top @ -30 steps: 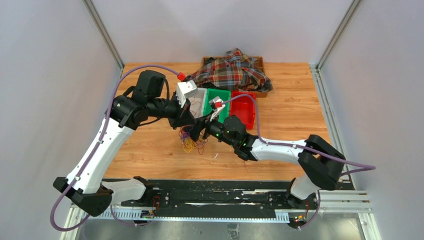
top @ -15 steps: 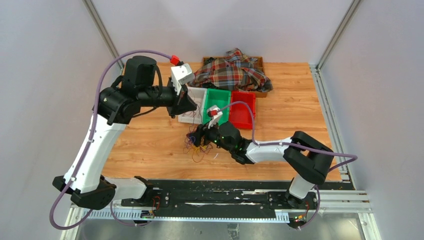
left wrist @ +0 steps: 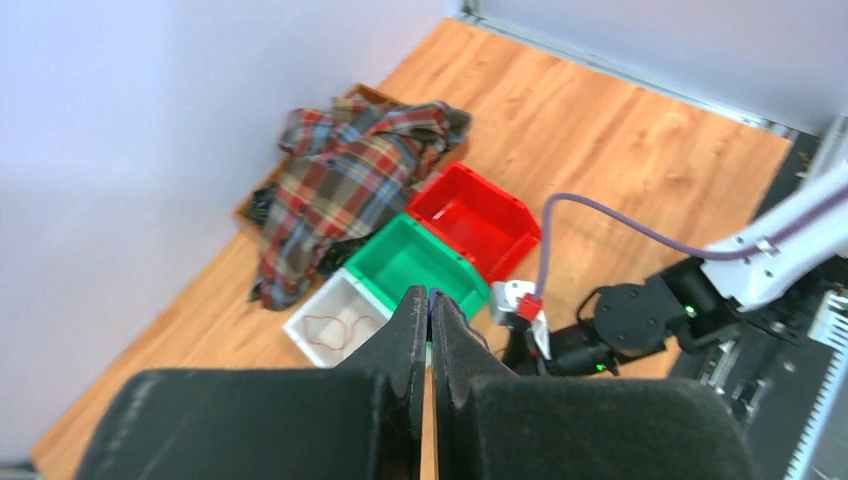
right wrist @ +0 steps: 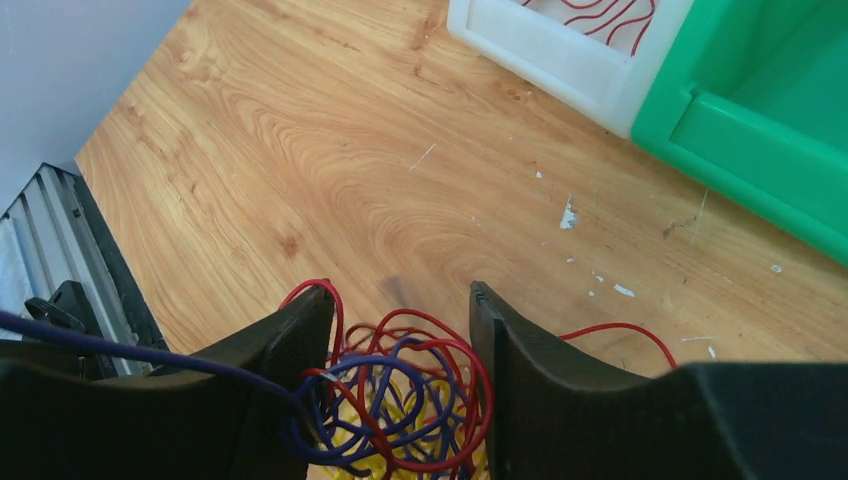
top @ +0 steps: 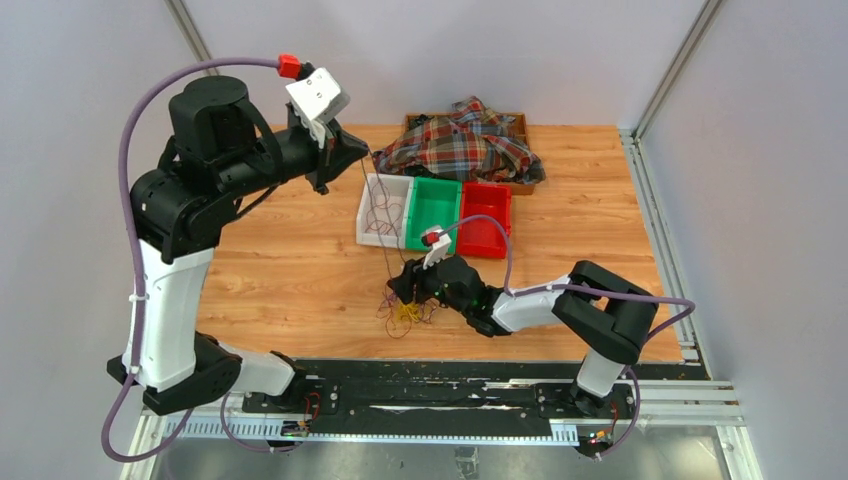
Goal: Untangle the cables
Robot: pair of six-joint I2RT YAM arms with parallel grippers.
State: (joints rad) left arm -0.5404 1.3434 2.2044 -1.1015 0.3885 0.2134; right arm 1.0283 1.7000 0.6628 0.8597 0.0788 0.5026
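The cables are a tangle of thin red, purple and yellow wires lying on the wooden table near its front edge. My right gripper is down over this tangle, jaws apart on either side of the loops, with a red loop against the right finger. My left gripper is raised high at the back left and shut on one purple cable. That strand runs down from it to the tangle. One red cable lies apart from the tangle, in the white bin.
A white bin, a green bin and a red bin stand in a row mid-table. A plaid cloth is heaped on a brown tray at the back. The white bin and green bin are just beyond my right gripper.
The left arm has lifted up and back to the left, drawing one strand out of the tangle. The right gripper has moved nearer the front edge over the tangle, and its jaws have narrowed.
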